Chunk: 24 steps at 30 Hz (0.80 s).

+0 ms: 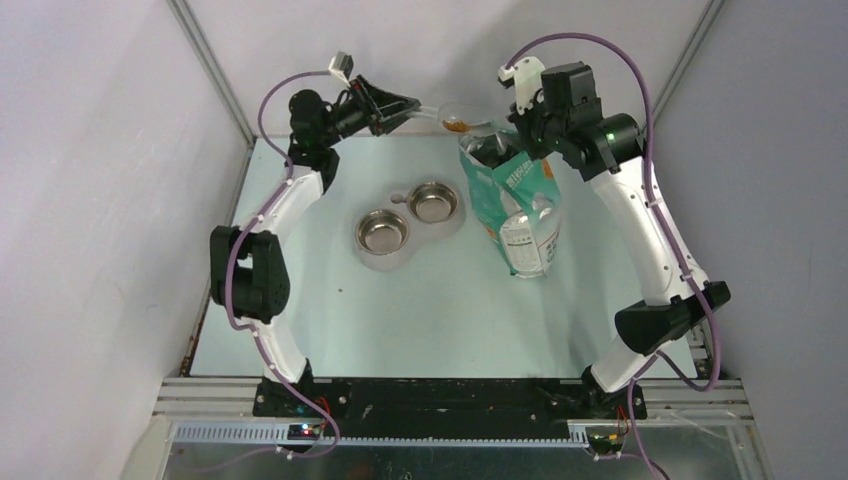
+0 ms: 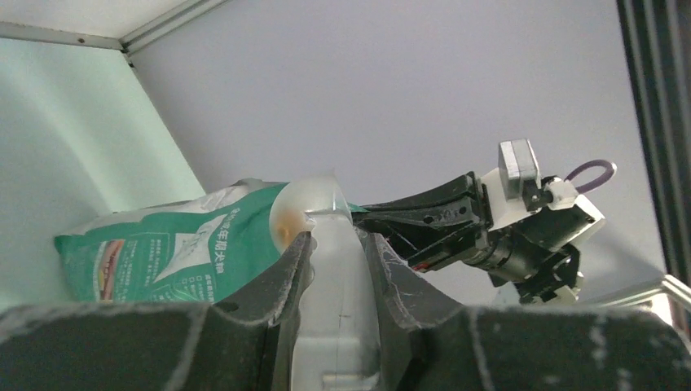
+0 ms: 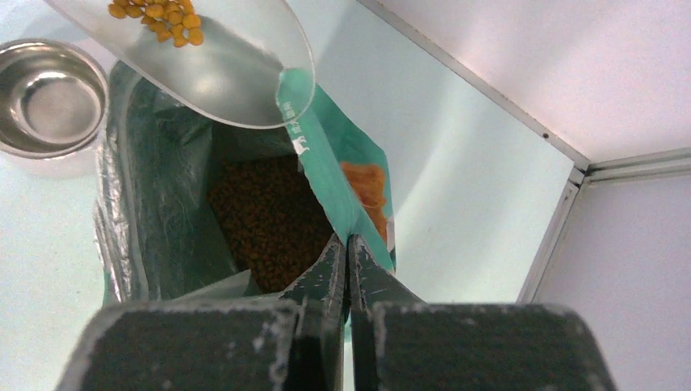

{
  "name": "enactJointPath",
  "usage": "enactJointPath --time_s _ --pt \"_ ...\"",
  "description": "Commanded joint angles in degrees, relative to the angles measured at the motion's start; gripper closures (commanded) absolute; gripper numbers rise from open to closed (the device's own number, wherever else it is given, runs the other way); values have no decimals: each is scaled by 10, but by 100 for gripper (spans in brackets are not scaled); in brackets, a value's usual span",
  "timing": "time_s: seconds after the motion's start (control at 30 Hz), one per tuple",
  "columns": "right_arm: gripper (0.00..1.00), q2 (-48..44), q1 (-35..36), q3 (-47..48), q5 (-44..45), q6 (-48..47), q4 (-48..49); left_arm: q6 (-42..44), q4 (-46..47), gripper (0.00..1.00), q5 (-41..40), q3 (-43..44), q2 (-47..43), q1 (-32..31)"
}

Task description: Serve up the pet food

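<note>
**Table** (image 1: 400, 320): pale green surface filling the middle of the top view.

**Bowls** (image 1: 383, 232): two steel bowls in one joined dish, left of centre on the table. Both show bare, shiny metal inside.

**Left gripper** (image 2: 336, 238): upper left of centre in the top view, raised above the table near the far wall. Its fingers are clamped on the scoop's handle. The left wrist view shows the clear handle squeezed between the two dark fingers at bottom centre.

**Scoop** (image 1: 462, 120): clear plastic, reaching rightward from the left gripper. Its cup hangs over the open mouth of the bag. In the right wrist view it sits at upper left, with its rim at the bag's lip. Whether the two touch cannot be told.

**Pet food** (image 3: 159, 15): a small heap of orange-brown pellets lies in the scoop's cup. A darker brown mass of the same lies deep inside the bag, at the centre of the right wrist view.

**Bag** (image 1: 520, 210): teal-green and white print, standing on the table just right of the bowls. The top is open and the silver lining is visible.

**Right gripper** (image 3: 348, 243): upper right of centre in the top view. Its fingers are pressed together, pinching the bag's top edge and holding the mouth open.
</note>
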Motion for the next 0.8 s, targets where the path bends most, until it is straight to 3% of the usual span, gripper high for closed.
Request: enactJointPath --time_s 0.0,0.1,0.17,0.53,0.77 --pt "100 9 12 69 -12 15 28 90 -79 100 20 35 -14 1" --pt "100 14 12 79 -18 26 28 -29 15 100 17 19 4 1" --pt "100 13 8 77 -19 29 29 -43 20 100 13 11 0 1" --pt "100 1 -25 58 -30 40 30 -63 24 100 29 -22 -56 42" --pt "100 -20 -41 32 -41 47 52 -32 3 100 42 -119 -124 100"
